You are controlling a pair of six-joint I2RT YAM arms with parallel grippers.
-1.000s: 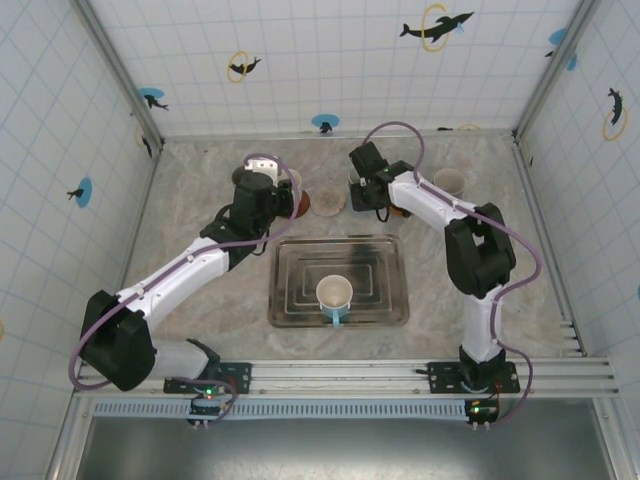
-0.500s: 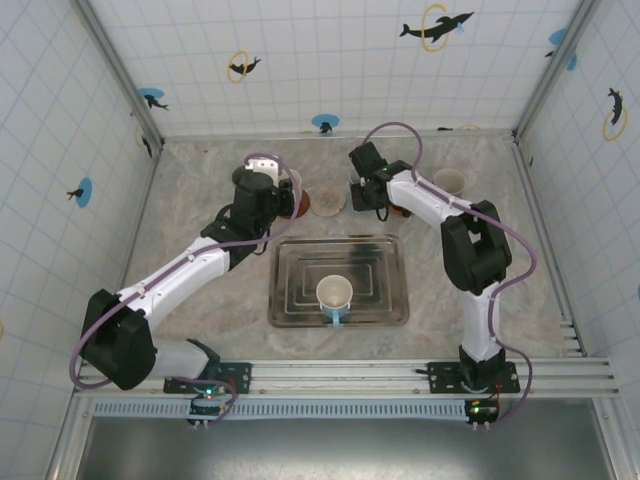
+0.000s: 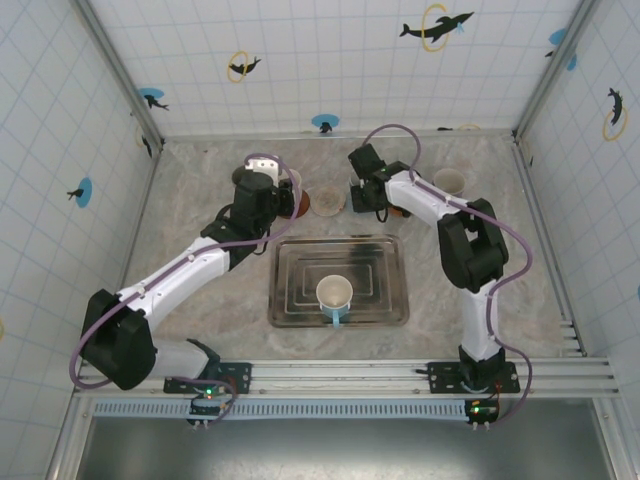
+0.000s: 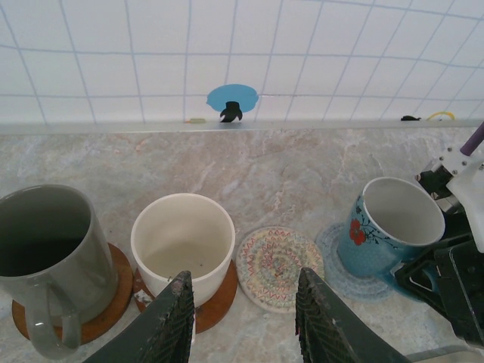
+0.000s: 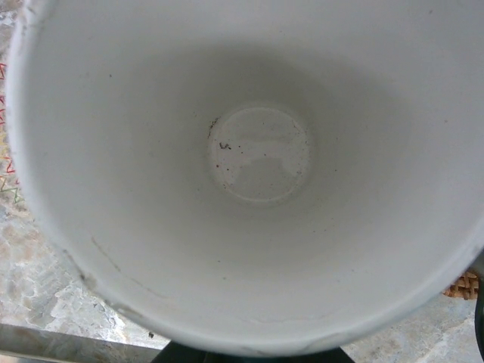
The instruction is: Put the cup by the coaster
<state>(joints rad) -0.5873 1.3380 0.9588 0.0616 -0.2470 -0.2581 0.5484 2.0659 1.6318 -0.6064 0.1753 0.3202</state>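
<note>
- Cup (image 4: 389, 227), blue-flowered, sits on blue coaster (image 4: 335, 253), rim pinched by right jaws.
- Left jaws spread, empty; patterned coaster (image 4: 278, 259) just beyond them, blue coaster to their right.

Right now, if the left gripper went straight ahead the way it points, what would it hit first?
Probably the patterned coaster, ahead between the left gripper's open fingers. One finger lines up with the white cup and might clip it first; depth is unclear.
</note>
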